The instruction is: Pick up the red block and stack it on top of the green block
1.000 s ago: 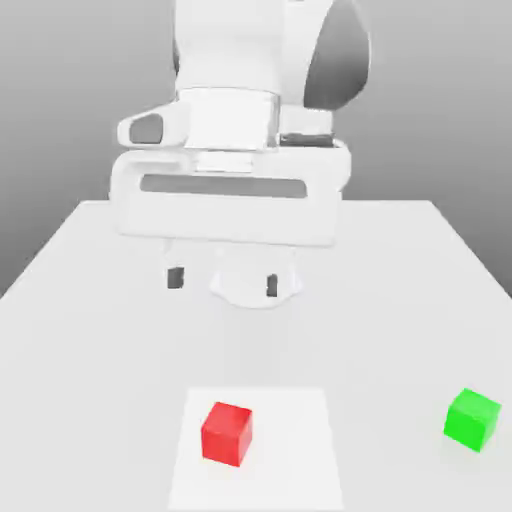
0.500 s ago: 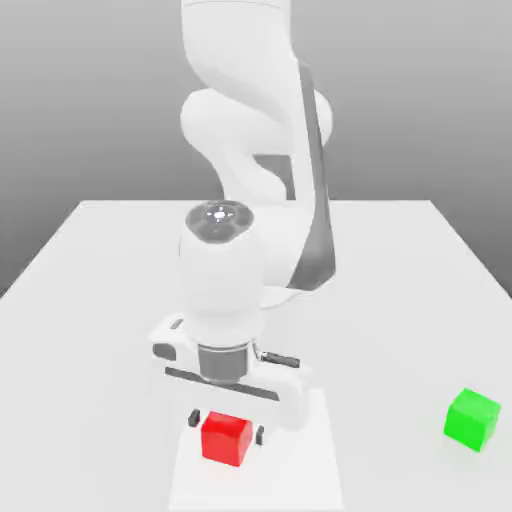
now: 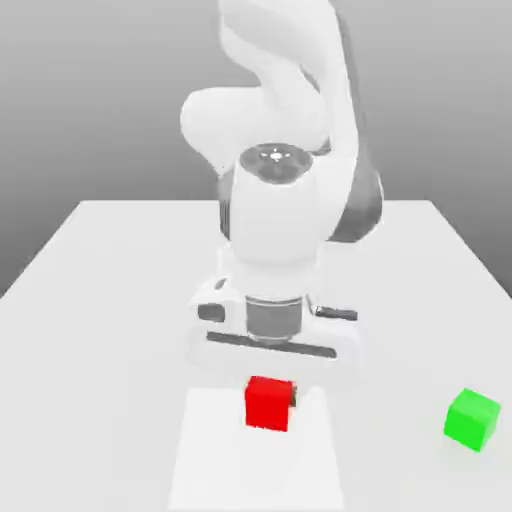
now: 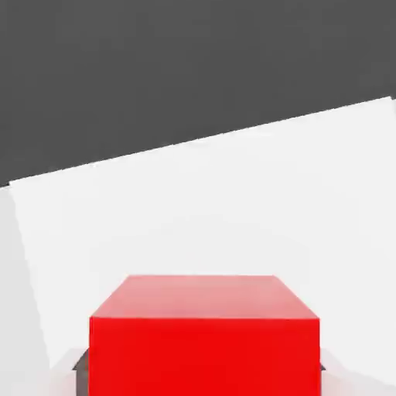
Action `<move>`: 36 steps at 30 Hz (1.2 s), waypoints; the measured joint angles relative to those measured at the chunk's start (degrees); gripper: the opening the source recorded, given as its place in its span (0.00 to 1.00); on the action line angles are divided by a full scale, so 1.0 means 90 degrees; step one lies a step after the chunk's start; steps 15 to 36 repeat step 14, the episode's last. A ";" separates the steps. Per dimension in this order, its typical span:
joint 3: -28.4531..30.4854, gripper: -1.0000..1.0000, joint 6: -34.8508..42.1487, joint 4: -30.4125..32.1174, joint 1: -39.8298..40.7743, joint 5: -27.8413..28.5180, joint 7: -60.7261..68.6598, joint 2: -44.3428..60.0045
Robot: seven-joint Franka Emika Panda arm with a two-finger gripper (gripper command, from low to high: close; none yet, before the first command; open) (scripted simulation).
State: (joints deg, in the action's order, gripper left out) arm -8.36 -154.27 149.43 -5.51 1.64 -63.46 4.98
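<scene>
While the pale square patch [image 3: 257,470] lies nearest on the tabletop [image 3: 100,400], the red block [image 3: 268,404] shows over its far part, clasped between the two fingers of the gripper [image 3: 270,392], which points downward. About as near, toward the exterior view's right, the green block [image 3: 471,419] sits on the tabletop, well apart from the red one. Farther back, the white arm [image 3: 275,210] rises behind the gripper, in front of a grey background.

Glossy white, rounded arm [image 3: 275,215] with grey side panels and a shiny grey cap [image 3: 276,162].
</scene>
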 joint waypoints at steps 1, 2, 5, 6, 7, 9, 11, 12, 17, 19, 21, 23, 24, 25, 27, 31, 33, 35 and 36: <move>-0.0165 0.00 0.0096 -0.0108 -0.0252 0.0027 -0.0103 0.0017; -0.0323 0.00 0.0189 -0.0217 -0.0509 0.0061 -0.0211 0.0034; -0.0813 0.00 0.0465 -0.0544 -0.1250 0.0159 -0.0533 0.0091; -0.0937 0.00 0.0506 -0.0636 -0.1437 0.0210 -0.0639 0.0146; -0.0956 0.00 0.0425 -0.0690 -0.1530 0.0311 -0.0747 0.0287; -0.0876 0.00 0.0108 -0.0748 -0.1652 0.0588 -0.0973 0.0679; -0.0691 1.00 -0.0278 -0.0782 -0.1809 0.0872 -0.1183 0.1119; -0.0691 1.00 -0.0278 -0.0782 -0.1809 0.0872 -0.1183 0.1119; -0.0691 1.00 -0.0278 -0.0782 -0.1809 0.0872 -0.1183 0.1119; -0.0691 1.00 -0.0278 -0.0782 -0.1809 0.0872 -0.1183 0.1119; -0.0691 1.00 -0.0278 -0.0782 -0.1809 0.0872 -0.1183 0.1119; -0.0691 1.00 -0.0278 -0.0782 -0.1809 0.0872 -0.1183 0.1119; -0.0691 1.00 -0.0278 -0.0782 -0.1809 0.0872 -0.1183 0.1119; -0.0691 1.00 -0.0278 -0.0782 -0.1809 0.0872 -0.1183 0.1119; -0.0691 1.00 -0.0278 -0.0782 -0.1809 0.0872 -0.1183 0.1119; -0.0691 1.00 -0.0278 -0.0782 -0.1809 0.0872 -0.1183 0.1119; -0.0691 1.00 -0.0278 -0.0782 -0.1809 0.0872 -0.1183 0.1119; -0.0691 1.00 -0.0278 -0.0782 -0.1809 0.0872 -0.1183 0.1119; -0.0691 1.00 -0.0278 -0.0782 -0.1809 0.0872 -0.1183 0.1119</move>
